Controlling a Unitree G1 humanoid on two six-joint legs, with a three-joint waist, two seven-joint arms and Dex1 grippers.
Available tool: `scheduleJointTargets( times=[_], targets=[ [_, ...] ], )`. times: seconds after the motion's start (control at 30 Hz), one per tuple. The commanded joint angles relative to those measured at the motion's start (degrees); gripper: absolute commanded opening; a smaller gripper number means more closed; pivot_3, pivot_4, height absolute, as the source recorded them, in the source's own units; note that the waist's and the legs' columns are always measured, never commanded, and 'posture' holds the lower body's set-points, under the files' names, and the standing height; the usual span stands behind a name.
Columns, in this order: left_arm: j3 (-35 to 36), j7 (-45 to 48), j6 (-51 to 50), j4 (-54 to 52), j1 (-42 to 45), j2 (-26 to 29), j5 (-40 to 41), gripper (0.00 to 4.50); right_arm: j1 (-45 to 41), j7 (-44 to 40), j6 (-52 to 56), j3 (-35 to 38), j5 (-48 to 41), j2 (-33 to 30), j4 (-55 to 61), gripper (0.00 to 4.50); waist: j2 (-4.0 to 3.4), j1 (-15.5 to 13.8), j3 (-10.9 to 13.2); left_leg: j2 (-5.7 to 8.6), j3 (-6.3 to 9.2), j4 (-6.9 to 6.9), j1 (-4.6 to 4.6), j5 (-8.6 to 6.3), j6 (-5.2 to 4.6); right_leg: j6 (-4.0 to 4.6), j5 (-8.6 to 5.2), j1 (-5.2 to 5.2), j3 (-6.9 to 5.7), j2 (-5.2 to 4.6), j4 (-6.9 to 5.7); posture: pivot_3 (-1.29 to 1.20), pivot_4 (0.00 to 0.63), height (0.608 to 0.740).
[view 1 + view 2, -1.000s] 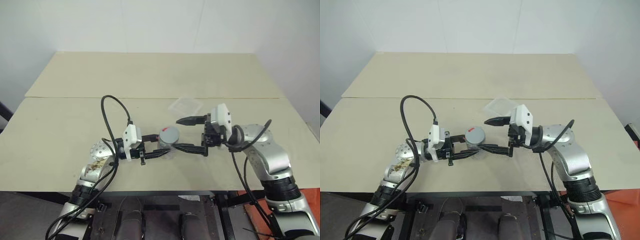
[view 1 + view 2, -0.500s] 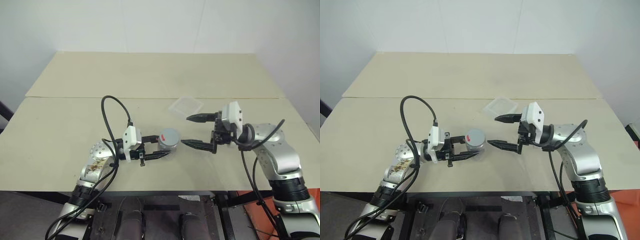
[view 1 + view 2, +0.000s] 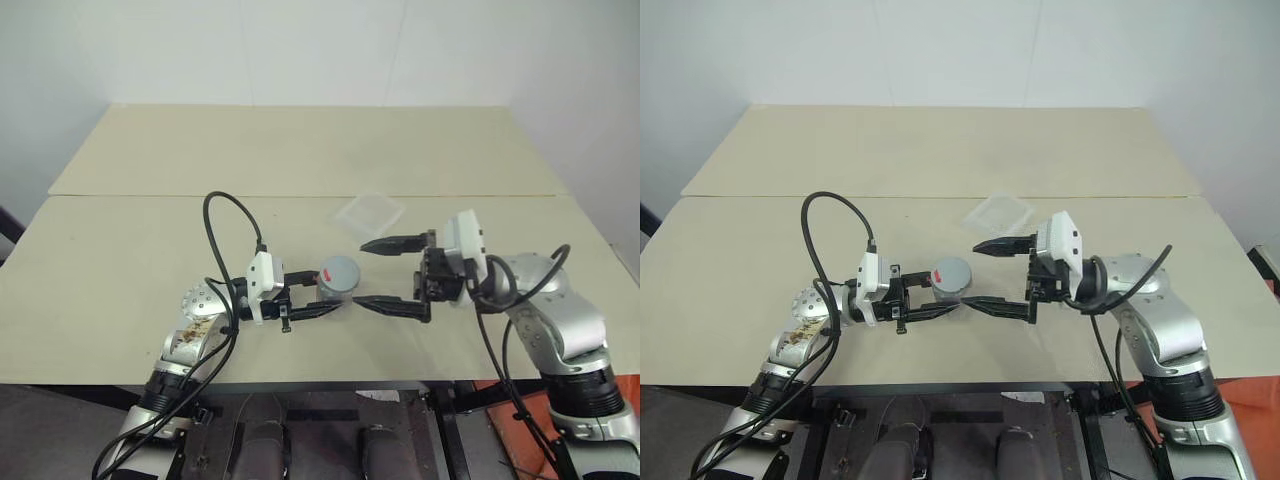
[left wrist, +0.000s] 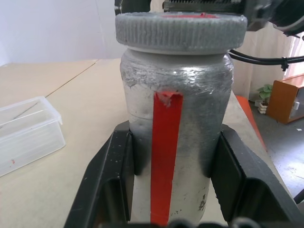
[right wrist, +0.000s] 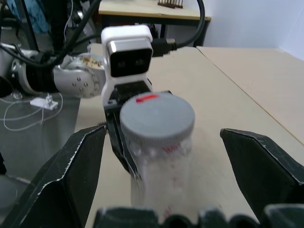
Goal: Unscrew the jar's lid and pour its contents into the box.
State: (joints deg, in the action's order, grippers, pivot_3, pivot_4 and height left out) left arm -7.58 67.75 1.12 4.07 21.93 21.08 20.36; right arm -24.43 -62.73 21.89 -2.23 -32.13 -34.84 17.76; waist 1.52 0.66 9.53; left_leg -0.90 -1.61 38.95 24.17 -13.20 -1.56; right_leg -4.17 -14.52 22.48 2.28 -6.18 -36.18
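Gripping the jar (image 3: pixel 333 283) by its body, the left gripper (image 3: pixel 316 291) holds it upright just above the table (image 3: pixel 300 150), near the front edge, fingers pinched against its sides. The grey lid (image 5: pixel 156 119) sits on the jar. The right gripper (image 3: pixel 378 274) faces it from the robot's right, jaws spread wide, not touching. The box (image 3: pixel 369 214) lies on the table behind the right gripper.

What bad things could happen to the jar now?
The left gripper clamps the jar low, so twisting the lid might tip it or spin it in the grip. The open right gripper could close off-centre and knock the jar. The box lies farther back, so the pour might miss it.
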Motion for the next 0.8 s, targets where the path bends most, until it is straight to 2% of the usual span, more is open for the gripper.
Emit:
scheduleJointTargets(
  times=[0.03, 0.8],
  targets=[
    [0.1, -0.5, 1.4, -1.3, -0.3, -0.2, 0.3, 1.89, -0.3, 2.1, 0.6, -0.7, -0.7, 1.5, 3.0, 4.49, 0.0, 0.0, 0.0, 0.0, 0.0, 0.0, 0.0, 0.0, 0.0, 0.0, 0.0, 0.0, 0.0, 0.0, 0.0, 0.0, 0.15, 0.74],
    [-0.7, -0.3, 1.8, -1.0, -0.2, -0.5, 0.5, 1.89, -2.1, 5.0, 1.2, -2.9, 0.4, 4.5, 0.5, 4.49, 0.0, 0.0, 0.0, 0.01, 0.0, 0.01, 0.0, 0.0, 0.0, 0.0, 0.0, 0.0, 0.0, 0.0, -0.01, 0.0, 0.15, 0.74]
  ],
)
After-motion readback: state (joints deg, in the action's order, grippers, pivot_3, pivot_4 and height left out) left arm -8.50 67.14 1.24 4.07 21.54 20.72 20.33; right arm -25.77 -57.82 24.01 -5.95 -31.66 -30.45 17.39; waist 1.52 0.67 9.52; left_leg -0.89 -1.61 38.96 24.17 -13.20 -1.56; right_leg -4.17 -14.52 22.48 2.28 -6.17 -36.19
